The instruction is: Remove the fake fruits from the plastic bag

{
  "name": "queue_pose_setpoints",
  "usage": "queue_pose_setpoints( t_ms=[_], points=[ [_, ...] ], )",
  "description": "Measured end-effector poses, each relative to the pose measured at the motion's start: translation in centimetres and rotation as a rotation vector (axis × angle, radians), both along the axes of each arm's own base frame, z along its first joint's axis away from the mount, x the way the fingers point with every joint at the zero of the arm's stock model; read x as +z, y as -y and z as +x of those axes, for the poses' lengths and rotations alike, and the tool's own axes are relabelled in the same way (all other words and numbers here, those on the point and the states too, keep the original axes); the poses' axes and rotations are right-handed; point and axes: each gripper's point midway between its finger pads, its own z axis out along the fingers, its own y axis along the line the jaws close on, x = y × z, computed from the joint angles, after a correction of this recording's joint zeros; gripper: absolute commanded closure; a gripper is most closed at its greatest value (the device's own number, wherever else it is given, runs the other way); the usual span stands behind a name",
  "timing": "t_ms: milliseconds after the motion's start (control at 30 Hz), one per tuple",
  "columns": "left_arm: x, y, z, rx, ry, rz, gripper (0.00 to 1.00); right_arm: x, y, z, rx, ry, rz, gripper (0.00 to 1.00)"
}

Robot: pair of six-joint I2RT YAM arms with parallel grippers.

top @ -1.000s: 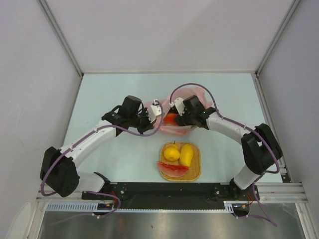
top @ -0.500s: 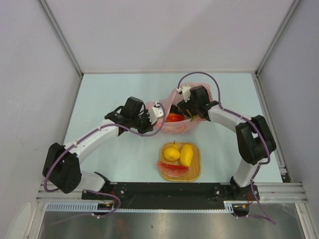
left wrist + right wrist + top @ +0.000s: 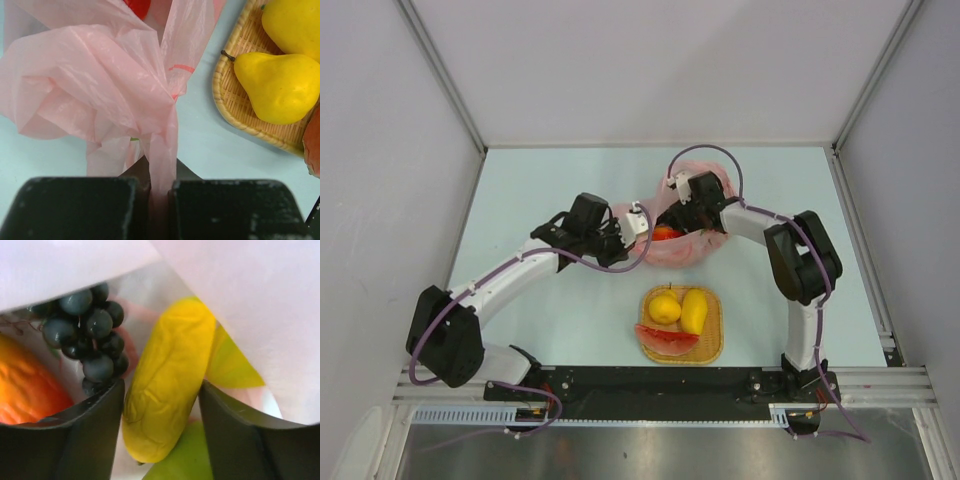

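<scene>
Left gripper (image 3: 160, 186) is clamped on the plastic bag (image 3: 100, 80), left side. Right gripper (image 3: 161, 390) is down inside it, banana (image 3: 170, 355) running lengthwise between its fingers. Can't tell if it's squeezing yet.

Above, we look down on the pale table (image 3: 540, 180); all three views share the crinkly pink plastic bag (image 3: 100, 85), wrists closest.

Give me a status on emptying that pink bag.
Done: a yellow fruit, mango and watermelon slice sit on the woven tray. In hand: the left tool is shut on the edge of the bag; the right tool is inside, straddling the banana, grip unclear. Left: banana, grapes, an orange fruit and a green fruit are in the bag.
</scene>
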Motion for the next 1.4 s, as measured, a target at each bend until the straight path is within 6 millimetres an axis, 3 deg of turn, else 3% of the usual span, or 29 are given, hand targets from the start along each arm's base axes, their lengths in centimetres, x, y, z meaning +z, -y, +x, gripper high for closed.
queue_pose_setpoints(
  t_ms=[100,200,300,433,667,767,867,1033,1100,1167,1233,1267,1400],
  points=[
    [0.1,0.2,0.2,0.004,0.006,-0.008,1.0,0.0,-0.2,0.8,0.01,0.016,-0.002,0.7],
    [0.3,0.3,0.4,0.009,0.012,-0.018,1.0,0.4,-0.6,1.2,0.05,0.027,-0.005,0.85],
    [0.6,0.6,0.7,0.015,0.016,-0.028,1.0,1.6,-1.1,1.5,0.106,0.055,0.001,0.93],
    [1.8,1.3,2.2,0.021,0.049,-0.044,1.0,5.3,-1.6,1.5,0.167,0.117,0.038,1.0],
    [6.1,3.0,6.2,0.055,0.177,-0.09,1.0,16.5,-1.9,1.1,0.235,0.329,0.144,1.0],
    [7.6,3.5,8.0,0.084,0.227,-0.106,1.0,18.7,-1.7,0.3,0.259,0.361,0.155,1.0],
    [8.8,4.1,10.1,0.12,0.257,-0.124,1.0,19.5,-1.2,-1.3,0.287,0.337,0.152,1.0],
    [10.6,5.3,14.0,0.186,0.271,-0.167,1.0,22.2,-0.8,-6.7,0.403,0.286,0.182,0.96],
    [10.7,5.4,14.8,0.21,0.261,-0.181,1.0,23.6,-0.5,-10.2,0.47,0.275,0.197,0.95],
    [10.7,5.3,14.8,0.224,0.248,-0.19,1.0,23.6,-0.1,-14.3,0.539,0.236,0.206,0.94],
    [10.7,5.3,14.8,0.233,0.237,-0.197,1.0,22.2,0.4,-17.5,0.592,0.178,0.204,0.93],
    [10.7,5.3,14.8,0.238,0.231,-0.202,1.0,20.4,0.9,-19.4,0.615,0.111,0.195,0.92],
    [10.6,5.4,14.5,0.247,0.21,-0.217,1.0,13.8,2.7,-23.1,0.612,-0.128,0.153,0.91]
  ],
)
